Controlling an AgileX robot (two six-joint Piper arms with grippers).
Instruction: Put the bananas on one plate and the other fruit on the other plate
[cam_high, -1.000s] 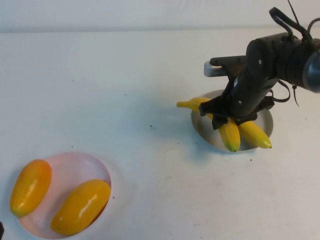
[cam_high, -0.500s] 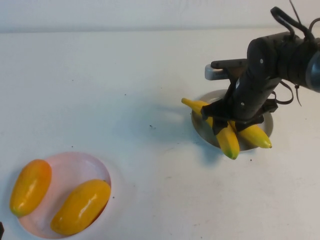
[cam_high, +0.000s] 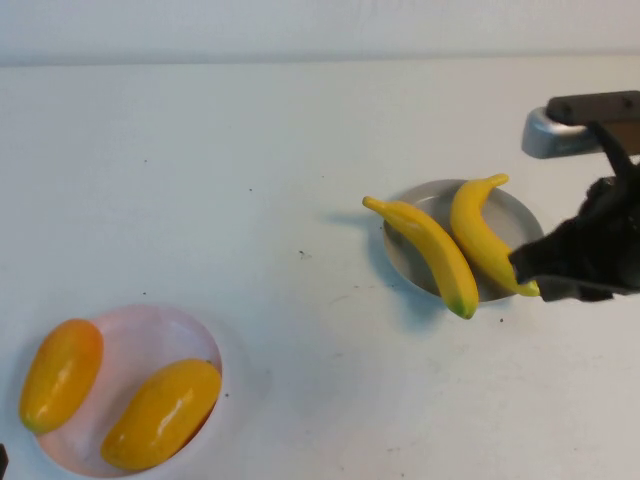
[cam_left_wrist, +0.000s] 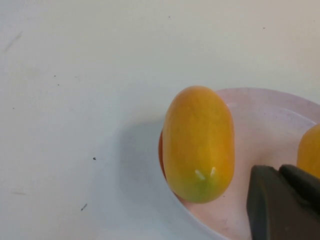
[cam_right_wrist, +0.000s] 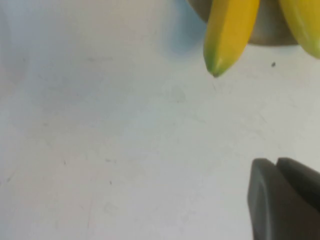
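- Sorting looks finished: both bananas (cam_high: 450, 245) lie on the grey plate (cam_high: 520, 215), both mangoes (cam_high: 110, 395) on the pink plate (cam_high: 140, 340).
- Next, probably only parking the arms.
- Right pincer (cam_high: 575, 265), closed and empty, sits beside the grey plate.
- Left pincer (cam_left_wrist: 285, 202), closed and empty, hangs beside the pink plate.

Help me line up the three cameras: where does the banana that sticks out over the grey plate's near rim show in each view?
High view: the banana lies diagonally across the grey plate, right of centre.
Left wrist view: not in it.
Right wrist view: its green tip hangs at the top edge.
Shared landmark: the grey plate's rim.
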